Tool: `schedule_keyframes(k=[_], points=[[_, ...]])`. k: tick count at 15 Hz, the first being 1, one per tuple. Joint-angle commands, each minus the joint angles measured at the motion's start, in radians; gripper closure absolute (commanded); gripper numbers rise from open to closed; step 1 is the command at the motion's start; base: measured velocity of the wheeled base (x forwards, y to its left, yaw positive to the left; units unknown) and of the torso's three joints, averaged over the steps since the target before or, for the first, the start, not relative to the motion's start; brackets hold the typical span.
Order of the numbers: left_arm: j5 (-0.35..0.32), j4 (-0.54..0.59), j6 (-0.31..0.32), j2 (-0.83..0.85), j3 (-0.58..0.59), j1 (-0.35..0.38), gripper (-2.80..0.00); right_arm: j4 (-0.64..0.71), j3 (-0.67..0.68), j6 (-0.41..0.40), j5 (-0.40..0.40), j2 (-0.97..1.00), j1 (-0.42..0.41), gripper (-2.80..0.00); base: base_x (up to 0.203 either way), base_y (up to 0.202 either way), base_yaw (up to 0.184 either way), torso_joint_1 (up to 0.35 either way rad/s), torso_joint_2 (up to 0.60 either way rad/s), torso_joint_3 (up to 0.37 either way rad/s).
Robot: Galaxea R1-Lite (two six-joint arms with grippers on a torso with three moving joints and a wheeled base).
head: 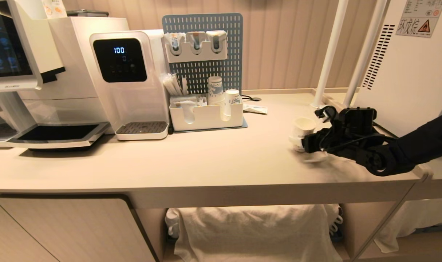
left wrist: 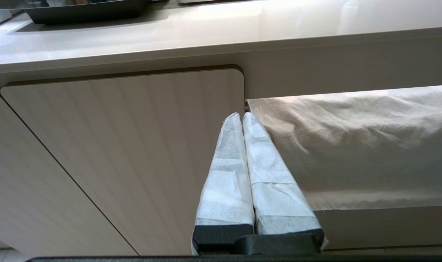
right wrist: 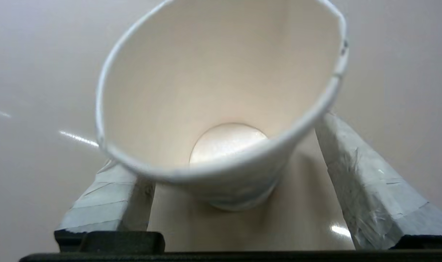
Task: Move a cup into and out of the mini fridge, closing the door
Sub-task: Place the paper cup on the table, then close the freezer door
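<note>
The cup (head: 303, 128), a small white paper cup, stands upright on the beige counter (head: 213, 160) near its right end. My right gripper (head: 304, 146) reaches in from the right and straddles it low down. In the right wrist view the cup (right wrist: 213, 91) fills the space between the wrapped fingers (right wrist: 359, 174), which stand apart from its wall, so the gripper is open. The mini fridge (head: 406, 80) is the white box with vent slots at the far right; its door is out of view. My left gripper (left wrist: 241, 116) hangs shut and empty below the counter, before a cabinet door (left wrist: 126, 156).
A coffee machine (head: 42, 72) and a water dispenser (head: 128, 83) stand at the back left. A white organiser (head: 206, 114) with stacked cups sits before a blue pegboard (head: 202, 47). Two white poles (head: 330, 54) rise behind the cup. A white cloth (head: 253, 233) hangs under the counter.
</note>
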Motion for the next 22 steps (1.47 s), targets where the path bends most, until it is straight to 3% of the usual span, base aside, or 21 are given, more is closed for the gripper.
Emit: schedule_keyframes(k=[1, 9, 10, 14, 18, 22], points=[[0.0, 0.0, 0.0, 0.0, 0.0, 0.0, 0.0, -0.009, 0.056, -0.005, 0.007, -0.083, -0.01, -2.8, 0.0, 0.0, 0.0, 0.0, 0.0, 0.0], [0.0, 0.0, 0.0, 0.0, 0.0, 0.0, 0.0, 0.15, 0.231, -0.008, 0.026, -0.445, -0.048, -2.8, 0.0, 0.0, 0.0, 0.0, 0.0, 0.0], [0.0, 0.0, 0.0, 0.0, 0.0, 0.0, 0.0, 0.198, 0.243, -0.008, 0.045, -0.508, -0.056, 0.0, 0.0, 0.0, 0.0, 0.0, 0.0, 0.0], [0.0, 0.0, 0.0, 0.0, 0.0, 0.0, 0.0, 0.429, 0.261, -0.017, 0.068, -0.741, -0.069, 0.0, 0.0, 0.0, 0.0, 0.0, 0.0, 0.0], [0.0, 0.0, 0.0, 0.0, 0.0, 0.0, 0.0, 0.644, 0.261, -0.021, 0.034, -0.93, -0.076, 0.0, 0.0, 0.0, 0.0, 0.0, 0.0, 0.0], [0.0, 0.0, 0.0, 0.0, 0.0, 0.0, 0.0, 0.967, 0.293, -0.028, -0.001, -1.171, -0.075, 0.0, 0.0, 0.0, 0.0, 0.0, 0.0, 0.0]])
